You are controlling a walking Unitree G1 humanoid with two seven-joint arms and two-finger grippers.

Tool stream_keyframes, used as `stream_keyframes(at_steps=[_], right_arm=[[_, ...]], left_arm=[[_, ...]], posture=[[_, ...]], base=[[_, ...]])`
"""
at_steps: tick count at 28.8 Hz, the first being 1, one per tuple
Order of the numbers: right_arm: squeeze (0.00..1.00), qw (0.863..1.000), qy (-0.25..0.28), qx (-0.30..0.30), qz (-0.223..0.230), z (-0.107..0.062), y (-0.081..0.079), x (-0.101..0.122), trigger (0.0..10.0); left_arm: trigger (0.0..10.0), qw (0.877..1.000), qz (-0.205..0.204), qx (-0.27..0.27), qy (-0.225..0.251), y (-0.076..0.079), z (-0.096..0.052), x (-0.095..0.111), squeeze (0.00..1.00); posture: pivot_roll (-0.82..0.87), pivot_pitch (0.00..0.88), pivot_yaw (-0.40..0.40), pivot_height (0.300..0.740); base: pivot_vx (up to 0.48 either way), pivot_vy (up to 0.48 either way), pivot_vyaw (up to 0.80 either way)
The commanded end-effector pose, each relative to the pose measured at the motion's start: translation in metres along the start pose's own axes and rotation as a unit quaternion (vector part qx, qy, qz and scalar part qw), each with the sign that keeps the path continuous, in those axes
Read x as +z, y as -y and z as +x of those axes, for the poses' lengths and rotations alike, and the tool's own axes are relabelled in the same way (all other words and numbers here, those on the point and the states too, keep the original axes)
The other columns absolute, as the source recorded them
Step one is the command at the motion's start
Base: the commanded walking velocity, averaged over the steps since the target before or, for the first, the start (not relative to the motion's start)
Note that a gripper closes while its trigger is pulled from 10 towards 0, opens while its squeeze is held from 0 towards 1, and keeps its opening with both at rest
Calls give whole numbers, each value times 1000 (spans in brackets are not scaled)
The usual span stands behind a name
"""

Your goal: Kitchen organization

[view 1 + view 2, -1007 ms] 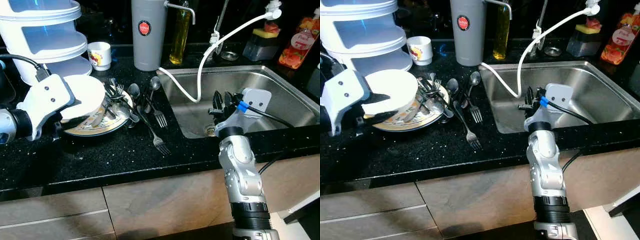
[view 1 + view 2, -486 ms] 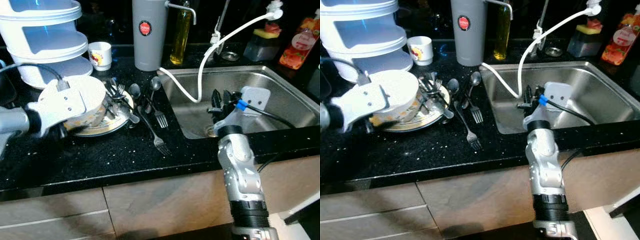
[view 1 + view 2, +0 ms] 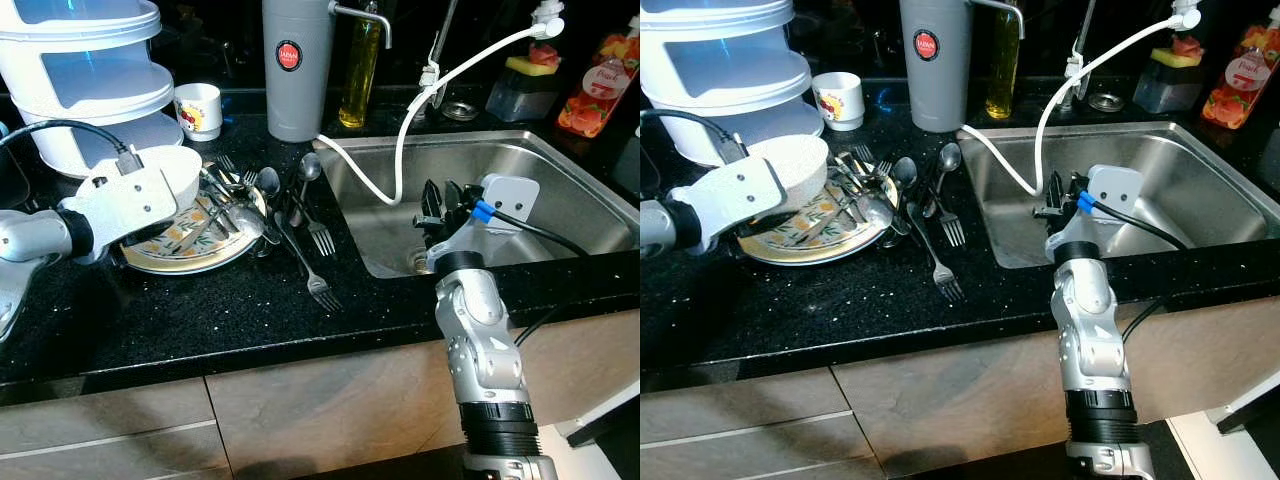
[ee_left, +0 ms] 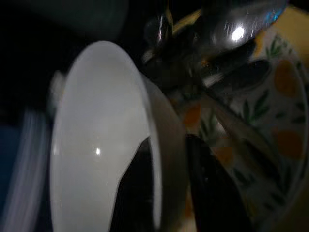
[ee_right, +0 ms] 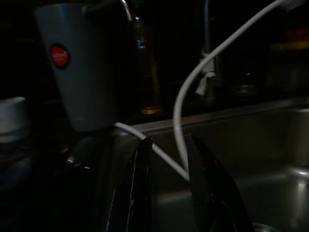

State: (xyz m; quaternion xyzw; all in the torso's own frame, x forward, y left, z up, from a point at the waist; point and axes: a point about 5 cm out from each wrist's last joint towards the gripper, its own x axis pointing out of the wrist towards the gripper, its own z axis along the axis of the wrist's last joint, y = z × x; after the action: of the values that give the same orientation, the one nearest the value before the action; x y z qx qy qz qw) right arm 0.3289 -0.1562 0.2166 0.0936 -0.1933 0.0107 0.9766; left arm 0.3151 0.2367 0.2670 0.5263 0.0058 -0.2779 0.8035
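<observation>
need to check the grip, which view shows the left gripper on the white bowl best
The left wrist view: the left gripper has one finger inside the white bowl and one outside its rim. In both eye views the wrist housing hides the fingers; the bowl sits tilted over the patterned plate.

Both eye views look down from the head at the desk (image 3: pixel 200 320) and sink (image 3: pixel 560 190); wrist cams sit really close, left on the bowl (image 4: pixel 101 135), right facing the sink's back edge.
</observation>
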Motion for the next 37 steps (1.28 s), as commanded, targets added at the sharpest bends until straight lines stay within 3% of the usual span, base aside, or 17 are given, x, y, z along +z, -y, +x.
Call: stream_keyframes(at_steps=[1, 4, 5, 8, 9, 11, 14, 15, 17, 19, 24, 29, 30, 31, 32, 37], right_arm=[[0, 998, 10, 21, 59, 8, -7, 13, 10000], [0, 997, 11, 28, 75, 10, -8, 16, 10000], [0, 993, 12, 39, 106, 13, -12, 20, 10000], [0, 978, 13, 71, 195, 22, -24, 30, 10000], [0, 978, 13, 71, 195, 22, -24, 30, 10000], [0, 962, 6, 100, 256, 27, -35, 36, 10000], [0, 916, -32, 179, 357, 28, -62, 44, 10000], [0, 904, -41, 195, 378, 26, -68, 46, 10000], [0, 895, -49, 208, 392, 26, -75, 48, 10000], [0, 893, -51, 212, 395, 26, -77, 49, 10000], [0, 905, -67, 211, 363, 26, -82, 42, 10000], [0, 911, -111, 184, 353, 29, -74, 32, 10000], [0, 913, -118, 176, 348, 30, -72, 29, 9333], [0, 914, -123, 169, 347, 31, -71, 27, 745], [0, 916, -127, 162, 344, 32, -69, 25, 0], [0, 923, -135, 150, 328, 32, -67, 21, 0]], left_arm=[[6980, 992, 114, 43, 23, -14, 4, 24, 0], [6980, 988, 141, 59, 30, -18, 6, 31, 0], [10000, 982, 163, 80, 48, -22, 10, 41, 0], [10000, 964, 212, 125, 95, -26, 23, 61, 0], [10000, 964, 212, 125, 95, -26, 23, 61, 0], [10000, 955, 242, 132, 110, -20, 34, 67, 0], [10000, 937, 287, 127, 153, 0, 57, 80, 0], [10000, 933, 297, 123, 163, 5, 62, 82, 0], [10000, 928, 300, 111, 193, 17, 69, 90, 0], [10000, 926, 298, 109, 203, 19, 70, 93, 0], [10000, 912, 305, 124, 244, 22, 74, 110, 0], [10000, 901, 316, 144, 260, 17, 74, 112, 0], [10000, 900, 318, 144, 261, 17, 75, 113, 0], [10000, 898, 322, 141, 264, 19, 75, 113, 0], [10000, 897, 325, 139, 265, 20, 75, 113, 0], [10000, 886, 345, 135, 277, 27, 78, 116, 0]], posture=[[131, 3, -29, 740], [132, 2, -30, 740], [136, 0, -34, 740], [141, 0, -38, 740], [141, 0, -38, 740], [141, 0, -43, 740], [135, 0, -51, 740], [135, 0, -51, 740], [127, 0, -55, 740], [127, 0, -55, 740], [131, 0, -58, 740], [127, 0, -64, 740], [127, 0, -64, 740], [128, 0, -67, 740], [128, 0, -67, 740], [128, 0, -71, 740]], base=[[0, 0, 0], [0, 0, 0], [0, 0, 0], [0, 0, 0], [0, 0, 0], [0, 0, 0], [0, 0, 0], [0, 0, 0], [0, 0, 0], [0, 0, 0], [0, 0, 0], [0, 0, 0], [0, 0, 0], [0, 0, 0], [0, 0, 0], [0, 0, 0]])
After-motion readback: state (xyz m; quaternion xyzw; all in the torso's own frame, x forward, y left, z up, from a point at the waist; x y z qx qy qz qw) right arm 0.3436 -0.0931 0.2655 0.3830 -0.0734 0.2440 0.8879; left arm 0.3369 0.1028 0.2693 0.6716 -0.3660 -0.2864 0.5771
